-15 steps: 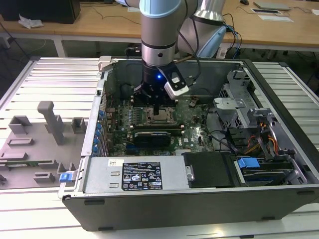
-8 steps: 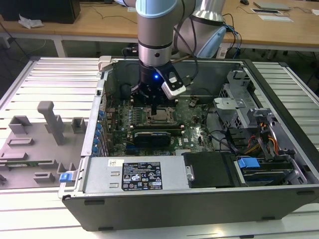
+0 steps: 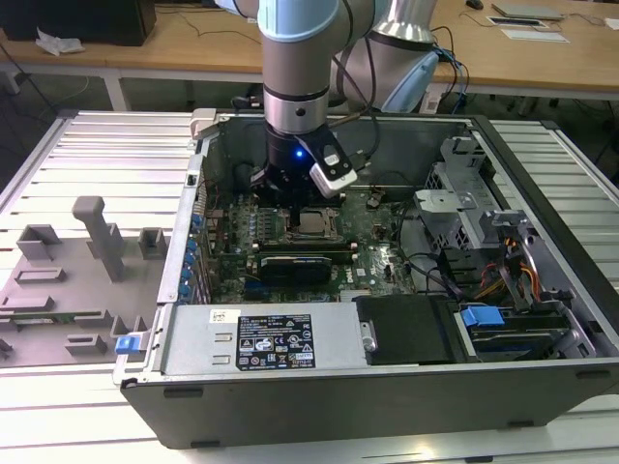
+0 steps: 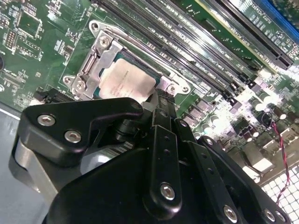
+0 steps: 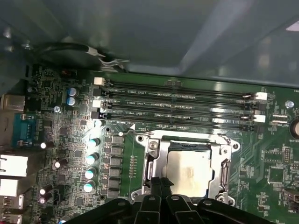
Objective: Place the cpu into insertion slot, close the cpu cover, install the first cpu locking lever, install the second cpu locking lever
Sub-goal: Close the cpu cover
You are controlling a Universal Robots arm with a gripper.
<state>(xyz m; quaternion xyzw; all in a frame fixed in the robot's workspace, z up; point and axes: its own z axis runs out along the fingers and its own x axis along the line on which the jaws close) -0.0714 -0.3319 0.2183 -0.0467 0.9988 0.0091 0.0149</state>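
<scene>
Seemingly lever step: cpu (image 5: 189,170) sits under closed cpu cover (image 5: 155,156); gripper (image 5: 161,183), jaws together, at cover edge; needs steady, precise push.

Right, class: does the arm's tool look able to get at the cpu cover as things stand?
Probably yes. In the first wrist view the tool hangs right at the edge of the cpu cover, nothing lies between them, and the case is open.

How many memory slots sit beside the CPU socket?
8 memory slots, parallel, 4 on each side of the cpu: on the wall side, the first nearest the case wall, then the second, third and fourth, nearest the cpu. None seems hidden.
</scene>
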